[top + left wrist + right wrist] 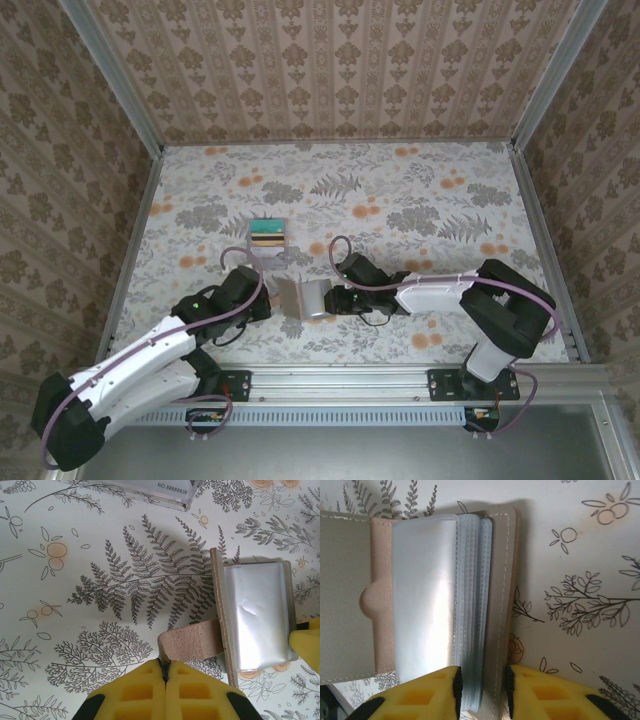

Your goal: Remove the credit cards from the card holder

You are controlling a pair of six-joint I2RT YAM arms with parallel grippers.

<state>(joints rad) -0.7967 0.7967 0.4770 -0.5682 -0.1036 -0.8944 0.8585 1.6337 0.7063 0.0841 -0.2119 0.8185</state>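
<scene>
Here's the card holder (305, 298), lying open on the floral counter (420, 200) between the two arms, near the front edge. The left end effector (164, 666) has its yellow fingers pressed tight together, and they're pinching the tan strap (192, 641) that loops out from the holder's cover. On the other side, the right end effector (482, 692) straddles the lower edge of the holder. One finger (432, 695) sits against the clear plastic sleeves (422, 590), and the other lies outside the stitched back cover (502, 580). It is closing on that bundle of sleeves and cover. The front sleeve shines pale and glossy, and I can't make out a card inside it. Further back on the counter, well clear of the holder, the credit cards (268, 236) lie in a striped stack of teal, orange and pale colours.
</scene>
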